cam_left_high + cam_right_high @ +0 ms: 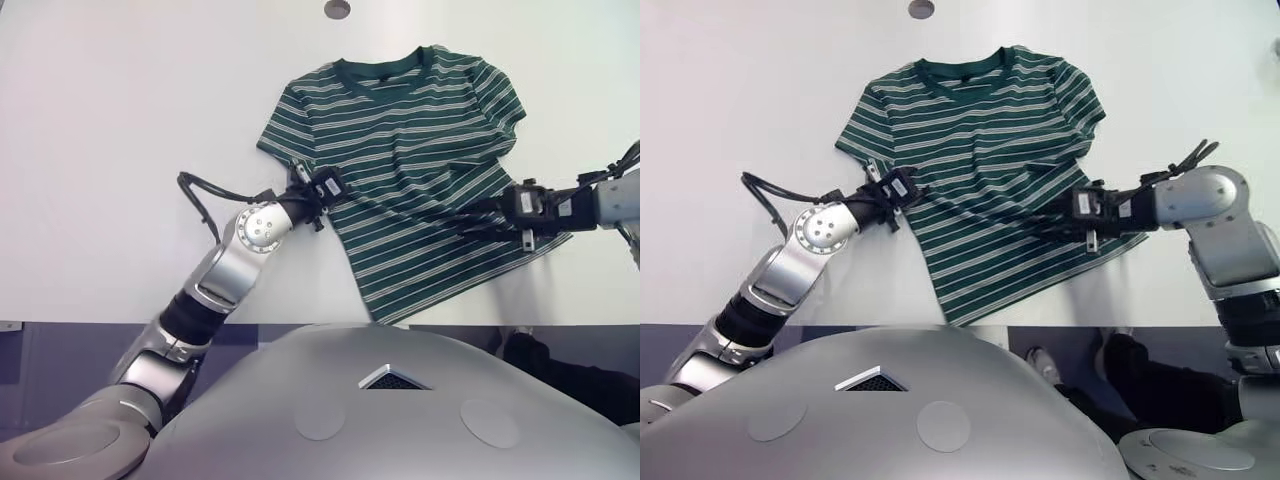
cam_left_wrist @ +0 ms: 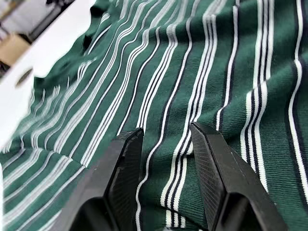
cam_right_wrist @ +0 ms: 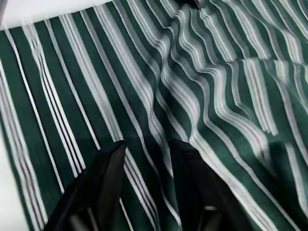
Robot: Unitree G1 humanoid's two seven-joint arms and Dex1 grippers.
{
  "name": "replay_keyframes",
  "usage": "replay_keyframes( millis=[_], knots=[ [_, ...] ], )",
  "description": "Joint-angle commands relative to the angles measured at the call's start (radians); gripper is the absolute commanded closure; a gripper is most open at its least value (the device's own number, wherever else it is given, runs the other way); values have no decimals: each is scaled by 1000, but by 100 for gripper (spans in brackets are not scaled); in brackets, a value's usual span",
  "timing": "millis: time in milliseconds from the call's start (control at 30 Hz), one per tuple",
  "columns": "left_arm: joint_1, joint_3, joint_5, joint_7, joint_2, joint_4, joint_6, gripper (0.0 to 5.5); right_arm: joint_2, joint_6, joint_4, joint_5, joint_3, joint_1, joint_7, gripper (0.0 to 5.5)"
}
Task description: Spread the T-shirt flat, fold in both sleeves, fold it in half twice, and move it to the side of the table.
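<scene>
A dark green T-shirt (image 1: 400, 150) with white stripes lies face up on the white table (image 1: 120, 120). Its collar points to the far side and its hem reaches toward the near edge, slightly askew. My left gripper (image 1: 335, 186) rests on the shirt's left side just below the sleeve. In the left wrist view its fingers (image 2: 120, 178) stand open with striped cloth between them. My right gripper (image 1: 475, 215) lies on the shirt's right side low on the body. It is open over a raised crease of fabric (image 3: 173, 67) that runs away from its fingertips (image 3: 192, 183).
A round hole (image 1: 337, 9) is set into the table at the far edge, beyond the collar. Bare tabletop spreads wide to the left of the shirt. The near table edge (image 1: 300, 322) runs just below the hem. A black cable loop (image 1: 195, 195) hangs off the left forearm.
</scene>
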Motion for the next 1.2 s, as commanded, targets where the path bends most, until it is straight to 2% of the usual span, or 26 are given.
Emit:
replay_keyframes(
  millis=[33, 167, 267, 400, 467, 600, 700, 800, 867, 967, 1033, 1133, 1200],
  knots=[
    [-18, -136, 266, -144, 240, 85, -9, 370, 50, -100, 25, -116, 49, 17, -70, 383],
    [-87, -176, 390, -319, 389, 82, -151, 370, 78, -63, -17, -110, 45, 47, -116, 383],
    [-123, -200, 432, -414, 421, 99, -257, 370, 115, 171, -141, 109, -3, -1, -99, 383],
    [-79, -201, 470, -444, 456, 120, -342, 370, 189, 537, -241, 510, -157, -169, -176, 383],
    [-63, -193, 481, -439, 465, 117, -368, 370, 229, 603, -234, 561, -190, -223, -242, 383],
    [-46, -129, 471, -396, 474, 47, -404, 370, 337, 492, -84, 323, -112, -300, -440, 383],
    [-102, 7, 432, -235, 318, -36, -359, 370, 413, 408, 27, 205, -73, -333, -512, 383],
    [-95, 93, 392, -177, 242, -91, -349, 370, 458, 353, 95, 141, -66, -350, -544, 383],
    [-68, 139, 313, -149, 218, -115, -407, 370, 477, 334, 150, 102, -66, -366, -567, 383],
    [46, 279, -45, -162, 135, -169, -456, 370, 502, 303, 254, 51, -80, -395, -612, 383],
    [119, 327, -280, -226, 102, -192, -426, 370, 519, 294, 297, 43, -99, -408, -635, 383],
    [235, 269, -509, -353, 112, -195, -313, 370, 560, 269, 377, 25, -128, -461, -686, 383],
    [273, 236, -577, -379, 95, -185, -259, 370, 578, 257, 412, 17, -135, -499, -697, 383]
  ],
)
